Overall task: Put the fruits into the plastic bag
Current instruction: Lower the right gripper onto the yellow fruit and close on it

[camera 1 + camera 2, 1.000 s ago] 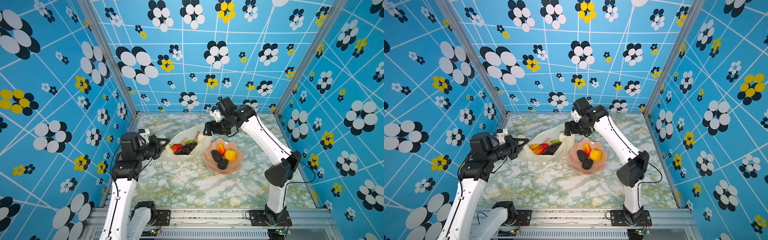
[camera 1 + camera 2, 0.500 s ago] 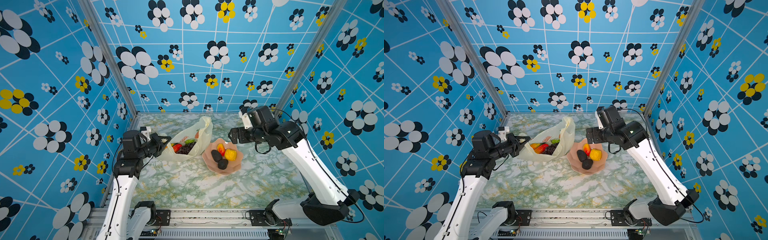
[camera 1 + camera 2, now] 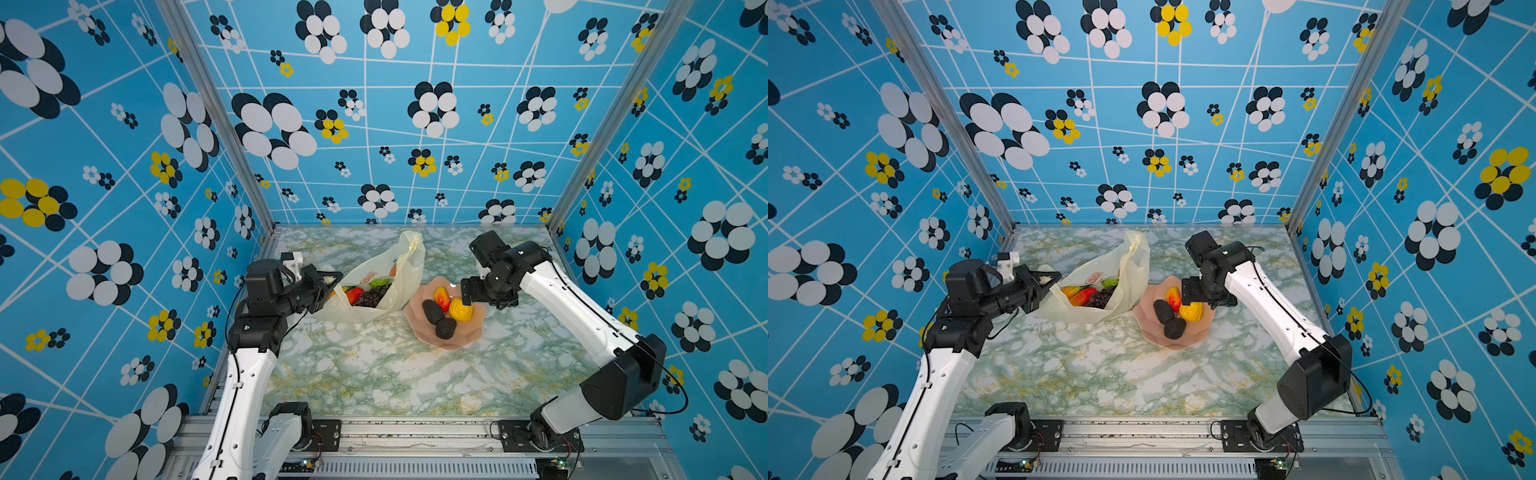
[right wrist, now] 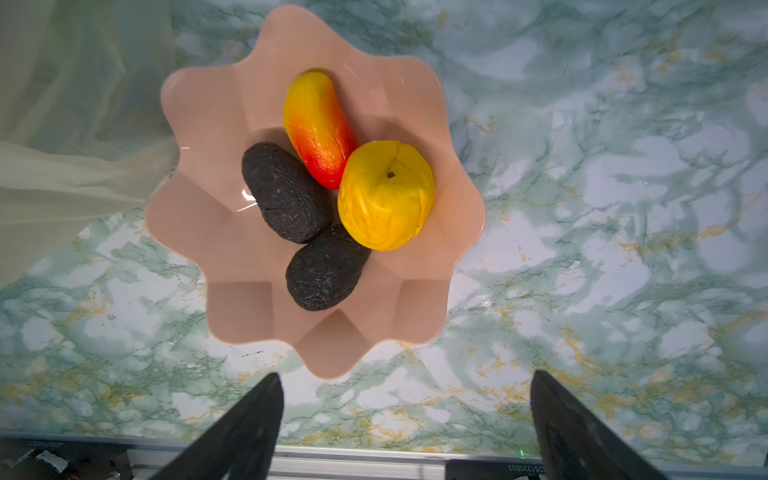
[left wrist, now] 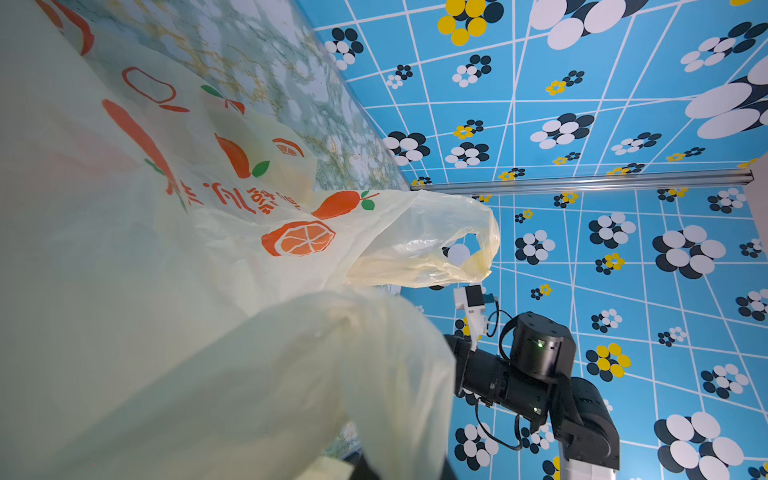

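The pale-yellow plastic bag point(image 3: 405, 266) point(image 3: 1129, 266) point(image 5: 208, 249) lies open at mid-table, and its far handle stands upright. Inside it lie a grape bunch point(image 3: 371, 297), a red piece point(image 3: 354, 294) and a lime point(image 3: 379, 283). My left gripper point(image 3: 330, 280) point(image 3: 1052, 279) is shut on the bag's near edge; in the left wrist view the plastic hides its jaws. A red-yellow piece point(image 4: 318, 129), a yellow fruit point(image 4: 384, 195) and two dark bumpy ovals point(image 4: 284, 191) point(image 4: 326, 274) lie in the pink bowl point(image 3: 469, 332) point(image 4: 232, 316). My right gripper point(image 3: 482, 298) point(image 4: 405, 415) hangs open above the bowl's right side, empty.
The bowl stands right of the bag, their edges close together. Blue flowered walls close in the marble table point(image 3: 374, 374) on three sides. A metal rail point(image 3: 415, 428) runs along the front edge between the two arm bases.
My right gripper left the bag's far handle, swung right, then came down over the bowl. The freed handle now stands up by itself. The left gripper kept its hold.
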Controlling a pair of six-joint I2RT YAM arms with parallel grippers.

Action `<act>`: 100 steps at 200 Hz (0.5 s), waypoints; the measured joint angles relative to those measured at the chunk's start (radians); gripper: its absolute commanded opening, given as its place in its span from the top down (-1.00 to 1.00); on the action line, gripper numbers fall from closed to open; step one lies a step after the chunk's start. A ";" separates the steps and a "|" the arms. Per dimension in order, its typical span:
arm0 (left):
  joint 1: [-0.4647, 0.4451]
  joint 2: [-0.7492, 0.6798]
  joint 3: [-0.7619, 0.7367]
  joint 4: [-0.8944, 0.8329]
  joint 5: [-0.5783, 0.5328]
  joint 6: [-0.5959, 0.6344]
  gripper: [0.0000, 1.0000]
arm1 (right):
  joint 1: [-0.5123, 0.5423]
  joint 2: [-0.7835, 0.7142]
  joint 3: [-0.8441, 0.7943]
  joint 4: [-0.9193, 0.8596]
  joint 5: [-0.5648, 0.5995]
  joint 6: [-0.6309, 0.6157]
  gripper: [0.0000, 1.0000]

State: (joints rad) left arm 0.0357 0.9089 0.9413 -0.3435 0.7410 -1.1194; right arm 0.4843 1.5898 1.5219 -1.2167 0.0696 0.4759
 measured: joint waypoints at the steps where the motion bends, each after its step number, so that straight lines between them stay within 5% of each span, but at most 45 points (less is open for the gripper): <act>1: 0.000 0.000 0.000 0.000 0.000 0.000 1.00 | -0.001 0.004 -0.001 0.000 -0.002 0.003 -0.84; 100: -0.032 0.010 -0.098 0.062 0.000 -0.060 1.00 | -0.006 0.235 0.002 0.096 -0.060 0.069 -0.67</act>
State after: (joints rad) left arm 0.0036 0.9192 0.8429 -0.2817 0.7406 -1.1797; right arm 0.4786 1.8252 1.5242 -1.1210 0.0093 0.5449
